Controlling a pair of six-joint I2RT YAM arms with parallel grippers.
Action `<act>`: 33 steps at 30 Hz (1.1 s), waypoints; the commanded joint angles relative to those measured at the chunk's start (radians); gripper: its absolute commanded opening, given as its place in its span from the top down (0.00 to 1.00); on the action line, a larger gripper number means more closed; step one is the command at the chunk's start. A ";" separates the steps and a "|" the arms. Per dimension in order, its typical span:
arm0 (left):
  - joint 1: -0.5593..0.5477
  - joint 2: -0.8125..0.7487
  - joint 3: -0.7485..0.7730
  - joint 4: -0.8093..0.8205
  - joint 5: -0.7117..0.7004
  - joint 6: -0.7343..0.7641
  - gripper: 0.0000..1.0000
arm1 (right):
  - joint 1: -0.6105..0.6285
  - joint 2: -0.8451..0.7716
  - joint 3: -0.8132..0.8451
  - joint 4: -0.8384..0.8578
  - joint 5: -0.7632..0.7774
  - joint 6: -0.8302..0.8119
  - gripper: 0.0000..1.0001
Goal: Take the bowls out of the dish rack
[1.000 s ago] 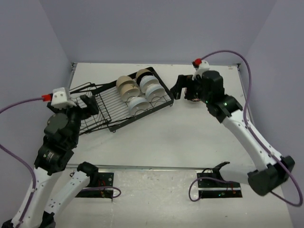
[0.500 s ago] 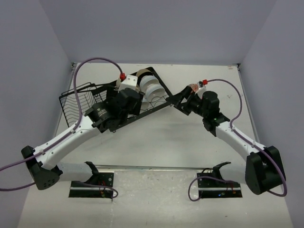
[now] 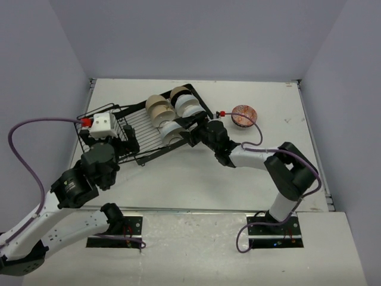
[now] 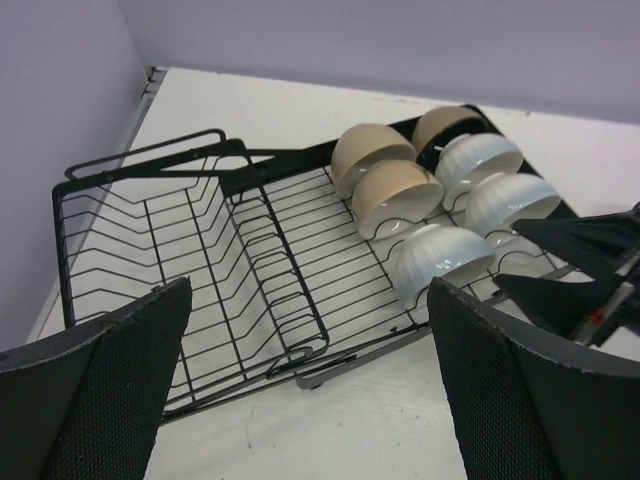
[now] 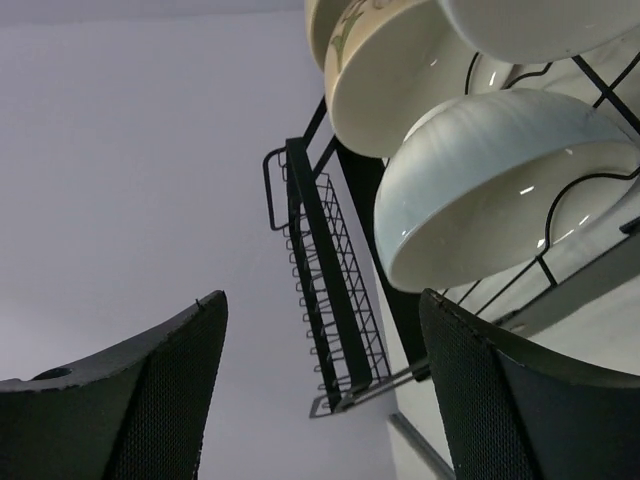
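Right jaws apart, white bowl (image 5: pixel 500 180) just ahead

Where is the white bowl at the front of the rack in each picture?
Top external: near the middle, the white ribbed bowl sits nearest the arms in its row of the dish rack.
Left wrist: right of centre.
Right wrist: upper right, filling much of the picture.
Shared landmark: the beige bowl just behind it in the same row.
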 commanded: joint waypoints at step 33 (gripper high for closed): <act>0.007 -0.077 -0.079 0.150 0.051 0.085 0.00 | 0.125 0.398 0.158 0.405 0.315 0.140 0.83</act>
